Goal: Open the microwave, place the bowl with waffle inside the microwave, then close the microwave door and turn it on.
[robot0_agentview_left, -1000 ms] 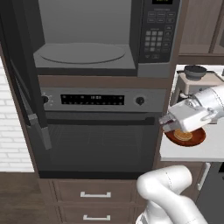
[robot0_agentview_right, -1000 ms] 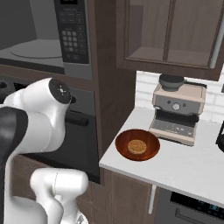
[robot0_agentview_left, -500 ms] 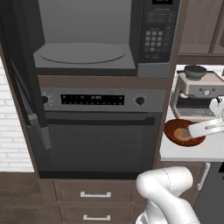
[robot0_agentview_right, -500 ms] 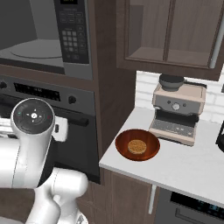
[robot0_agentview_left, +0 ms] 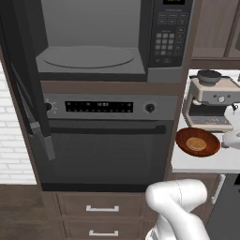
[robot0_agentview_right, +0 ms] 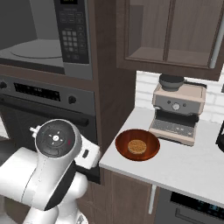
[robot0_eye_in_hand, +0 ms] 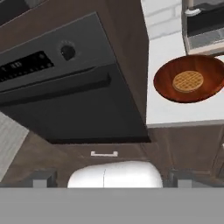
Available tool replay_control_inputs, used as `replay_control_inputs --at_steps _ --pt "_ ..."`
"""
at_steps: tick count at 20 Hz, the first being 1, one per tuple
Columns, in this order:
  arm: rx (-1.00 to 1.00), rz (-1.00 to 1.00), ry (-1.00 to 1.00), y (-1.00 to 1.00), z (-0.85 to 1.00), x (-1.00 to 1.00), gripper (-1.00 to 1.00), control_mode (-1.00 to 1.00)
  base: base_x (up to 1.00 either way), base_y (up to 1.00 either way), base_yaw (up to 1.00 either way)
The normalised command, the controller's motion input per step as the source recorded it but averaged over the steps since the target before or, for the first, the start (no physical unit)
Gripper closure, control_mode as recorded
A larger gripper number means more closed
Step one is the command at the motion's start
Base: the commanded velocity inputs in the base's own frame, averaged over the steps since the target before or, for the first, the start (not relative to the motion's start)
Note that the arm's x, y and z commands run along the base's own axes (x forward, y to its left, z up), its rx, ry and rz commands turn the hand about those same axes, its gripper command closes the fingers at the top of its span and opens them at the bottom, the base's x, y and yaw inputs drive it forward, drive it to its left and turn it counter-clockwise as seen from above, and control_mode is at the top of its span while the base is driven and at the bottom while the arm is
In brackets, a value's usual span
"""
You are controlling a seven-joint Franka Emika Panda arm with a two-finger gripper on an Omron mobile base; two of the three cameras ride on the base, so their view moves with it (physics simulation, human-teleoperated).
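The tool [robot0_eye_in_hand: 112, 179], jaws wide and empty, has been swung off the bowl [robot0_agentview_left: 198, 142] at three o'clock; the waffle [robot0_agentview_left: 196, 144] remains ungrasped.

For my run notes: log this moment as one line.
microwave door: open | bowl with waffle: on counter, ungrasped | gripper: open, empty

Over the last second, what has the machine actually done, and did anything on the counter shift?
The white arm swung away from over the bowl, leaving it uncovered. Nothing was picked up; the tool is open and empty. The bowl with its waffle stayed on the counter, and the microwave stayed open.
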Motion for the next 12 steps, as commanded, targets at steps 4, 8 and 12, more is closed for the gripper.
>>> replay_control_inputs --at_steps 4,8,12 --pt "0.04 -0.57 0.16 -0.85 -0.3 0.3 -1.0 -1.0 0.0 0.0 0.0" --pt "0.08 -0.44 0.26 -0.69 -0.27 0.4 -1.0 -1.0 0.0 0.0 0.0" --pt "0.09 -0.25 0.13 -0.6 -0.54 0.42 -1.0 -1.0 0.0 0.0 0.0"
